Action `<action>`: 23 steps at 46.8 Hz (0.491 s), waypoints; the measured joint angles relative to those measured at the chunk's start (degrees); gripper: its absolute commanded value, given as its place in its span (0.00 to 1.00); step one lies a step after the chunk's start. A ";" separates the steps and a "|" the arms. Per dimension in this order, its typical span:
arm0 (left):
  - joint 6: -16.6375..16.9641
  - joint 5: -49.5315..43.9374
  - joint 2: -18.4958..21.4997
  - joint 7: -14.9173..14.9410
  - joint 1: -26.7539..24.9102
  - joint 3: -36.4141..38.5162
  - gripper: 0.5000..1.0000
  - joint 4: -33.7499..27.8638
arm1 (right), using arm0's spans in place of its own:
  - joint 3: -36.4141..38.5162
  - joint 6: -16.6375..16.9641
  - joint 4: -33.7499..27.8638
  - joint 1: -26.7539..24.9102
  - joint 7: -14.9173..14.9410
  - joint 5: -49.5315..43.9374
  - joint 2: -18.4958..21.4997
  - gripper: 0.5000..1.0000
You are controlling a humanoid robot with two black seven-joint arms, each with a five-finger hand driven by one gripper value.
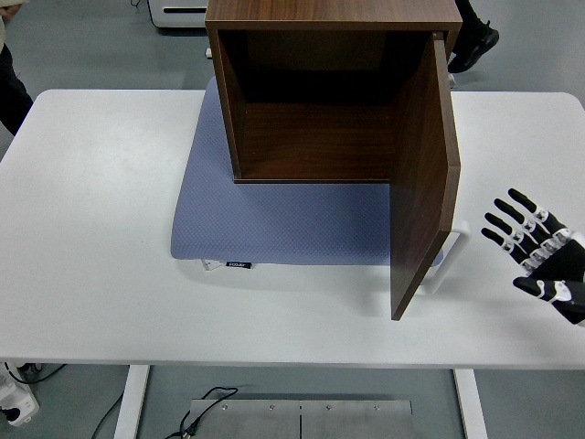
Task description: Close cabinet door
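Note:
A dark wooden cabinet (315,101) stands on a blue-grey mat (283,219) at the back middle of the white table (91,229). Its inside is empty. Its door (425,174), hinged on the right, stands wide open and points toward the near edge, with a white handle (454,245) on its outer right face. My right hand (535,247) is over the table to the right of the door, fingers spread, holding nothing, a short gap from the door. My left hand is out of view.
A person's legs and shoes (475,41) show at the top right behind the table, and another person's dark clothing (9,91) at the top left edge. A metal plate (302,419) lies on the floor below the near edge.

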 measured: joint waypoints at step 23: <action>0.00 0.00 0.00 0.01 0.00 0.03 1.00 0.00 | -6.72 0.00 0.02 6.15 -0.11 -1.02 2.30 1.00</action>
